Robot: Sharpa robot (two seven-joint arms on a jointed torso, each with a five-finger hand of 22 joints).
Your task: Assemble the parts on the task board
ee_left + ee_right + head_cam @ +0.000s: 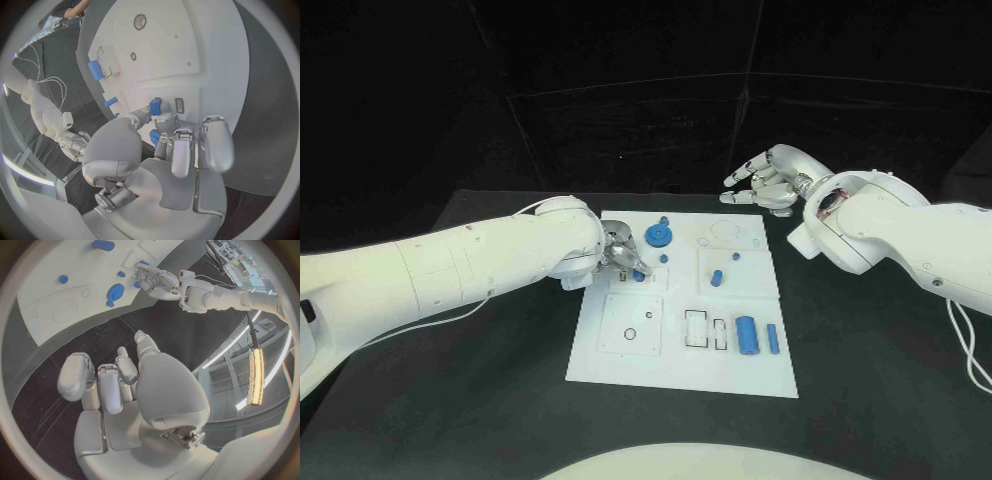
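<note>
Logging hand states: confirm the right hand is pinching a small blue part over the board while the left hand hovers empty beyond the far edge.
Sides are swapped. In the head view the left hand pinches the small blue part over the task board, while the right hand hovers empty beyond the far edge.

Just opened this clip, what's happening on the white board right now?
The left hand is down at the task board's left edge, pinching a small blue part between its fingertips. The right hand hangs over the black table beyond the board's far right corner, holding nothing. A blue gear and a blue cylinder still lie on the board.
</note>
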